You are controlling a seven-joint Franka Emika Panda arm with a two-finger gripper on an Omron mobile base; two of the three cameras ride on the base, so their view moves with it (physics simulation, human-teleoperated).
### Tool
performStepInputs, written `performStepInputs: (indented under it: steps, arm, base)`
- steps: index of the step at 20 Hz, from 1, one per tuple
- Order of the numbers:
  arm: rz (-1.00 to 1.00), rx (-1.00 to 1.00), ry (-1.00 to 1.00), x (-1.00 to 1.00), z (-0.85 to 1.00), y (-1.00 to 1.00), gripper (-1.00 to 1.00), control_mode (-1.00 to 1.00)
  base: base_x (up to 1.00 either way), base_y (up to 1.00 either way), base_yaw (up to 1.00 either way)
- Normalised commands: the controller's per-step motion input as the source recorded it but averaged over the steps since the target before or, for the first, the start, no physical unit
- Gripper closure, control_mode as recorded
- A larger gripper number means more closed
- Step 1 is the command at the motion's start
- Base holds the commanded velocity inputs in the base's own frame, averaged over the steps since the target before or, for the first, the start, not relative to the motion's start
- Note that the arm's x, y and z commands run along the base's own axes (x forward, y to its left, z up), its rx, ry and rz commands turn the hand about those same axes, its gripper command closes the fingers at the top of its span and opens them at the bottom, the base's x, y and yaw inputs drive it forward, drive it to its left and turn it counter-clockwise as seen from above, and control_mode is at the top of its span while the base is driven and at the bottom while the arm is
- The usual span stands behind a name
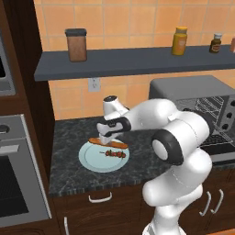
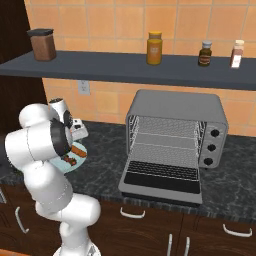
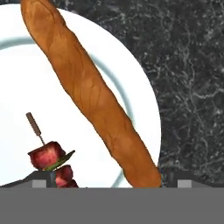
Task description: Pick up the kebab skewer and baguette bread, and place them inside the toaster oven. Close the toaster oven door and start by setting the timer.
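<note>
Hand view puts us right over the pale plate (image 3: 144, 94), and the baguette bread (image 3: 89, 94) runs diagonally across it, with the kebab skewer (image 3: 52, 157) lying just beside it, apart, near the lower edge. From the left base view, the gripper (image 1: 106, 139) hovers low over the loaf with its jaws spread wide and nothing between them. Neither food item is lifted yet.

Here's my worry: the baguette's near end reaches the plate's rim, so a pinch taken far from its middle could tip it or drag it off onto the counter. Coming down skewed, a finger could also catch the skewer's chunks and roll it.

Over to the right base view: the toaster oven (image 2: 175, 130) sits well apart on the dark speckled counter (image 2: 107, 150), its door (image 2: 162, 180) already dropped flat, racks exposed. Above, a grey shelf (image 2: 125, 67) carries a brown canister (image 2: 42, 44), a yellow jar (image 2: 155, 48) and small bottles, against orange tile.
</note>
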Motion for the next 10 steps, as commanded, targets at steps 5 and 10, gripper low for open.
performStepInputs:
  steps: [5, 10]
  arm:
    - [0.07, -0.07, 0.04, 0.54, -0.39, 0.25, -1.0, -1.0]
    - [0.08, -0.04, 0.05, 0.3, -0.37, 0.07, -1.0, -1.0]
  base:
    - [0.0, 0.0, 0.0]
    - [0.0, 0.0, 0.0]
